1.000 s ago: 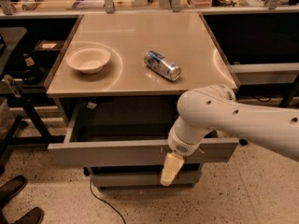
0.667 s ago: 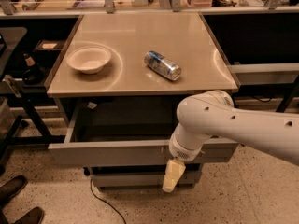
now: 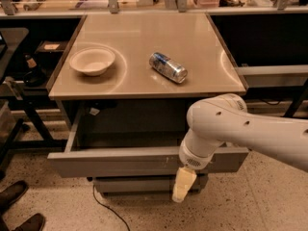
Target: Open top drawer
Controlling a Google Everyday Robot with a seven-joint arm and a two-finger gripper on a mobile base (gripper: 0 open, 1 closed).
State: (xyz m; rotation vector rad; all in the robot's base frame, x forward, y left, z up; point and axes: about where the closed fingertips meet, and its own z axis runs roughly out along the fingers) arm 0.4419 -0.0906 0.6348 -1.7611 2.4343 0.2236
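The top drawer [image 3: 115, 161] of the grey cabinet stands pulled out toward me. Its grey front panel hangs well clear of the cabinet, and its dark inside [image 3: 130, 126] shows under the tabletop. My gripper [image 3: 184, 185] is cream-coloured and points down. It hangs just in front of and below the right part of the drawer front. The white arm [image 3: 240, 131] reaches in from the right and hides the drawer's right end.
On the tan tabletop [image 3: 144, 42] sit a white bowl [image 3: 92, 60] at the left and a can [image 3: 167, 67] lying on its side. A lower drawer front [image 3: 134, 184] shows beneath. A cable [image 3: 103, 208] lies on the floor, shoes [image 3: 17, 206] at the lower left, and shelving on both sides.
My gripper has sunk slightly lower and a little to the right in front of the drawer. The drawer has come out a little further.
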